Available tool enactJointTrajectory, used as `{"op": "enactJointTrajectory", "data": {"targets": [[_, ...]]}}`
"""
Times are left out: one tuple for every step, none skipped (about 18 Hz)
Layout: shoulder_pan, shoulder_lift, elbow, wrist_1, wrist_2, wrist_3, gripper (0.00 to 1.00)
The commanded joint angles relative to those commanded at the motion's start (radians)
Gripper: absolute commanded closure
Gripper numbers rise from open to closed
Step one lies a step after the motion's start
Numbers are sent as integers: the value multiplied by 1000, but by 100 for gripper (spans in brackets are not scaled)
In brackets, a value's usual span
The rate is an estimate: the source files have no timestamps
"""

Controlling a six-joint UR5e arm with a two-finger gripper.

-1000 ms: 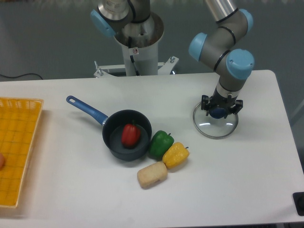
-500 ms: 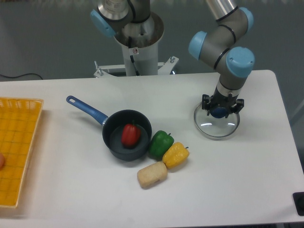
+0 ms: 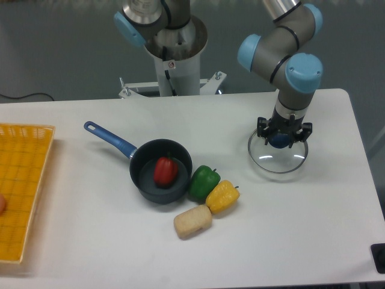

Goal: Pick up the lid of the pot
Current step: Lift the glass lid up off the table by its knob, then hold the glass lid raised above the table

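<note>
The gripper point(image 3: 284, 131) pinches the blue knob point(image 3: 280, 142) on the see-through pot lid point(image 3: 277, 162). A black pan point(image 3: 143, 174) sits well apart from it.

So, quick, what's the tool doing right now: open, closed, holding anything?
Tool: closed, holding the lid by its blue knob.

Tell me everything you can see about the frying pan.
The frying pan is round, with a dark, smooth-looking interior and a long blue handle that points toward the picture's upper left and has a hole near its tip. It sits upright on the white table. Inside lies a red fruit or vegetable with a stem. A green pepper sits by its rim; whether they touch is hard to tell.
</note>
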Motion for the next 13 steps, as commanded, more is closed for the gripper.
{"op": "enactJointTrajectory", "data": {"targets": [[-2,8,11,-29,-3,0,37],[-14,9,23,-58,-5,-2,36],[-24,17,34,-89,-6,-5,37],[-34,23,43,-111,-5,-15,36],[-44,28,54,-129,-5,-29,37],[-54,29,64,-144,-5,-40,36],[-60,29,75,-163,-5,-47,36],[-61,32,83,-180,-5,-52,36],[-61,37,89,-193,-5,-54,36],[-61,37,95,-201,-6,-54,37],[-61,38,98,-210,-8,-54,36],[-61,41,100,-210,-8,-52,36],[-61,43,101,-212,-8,-52,36]]}}
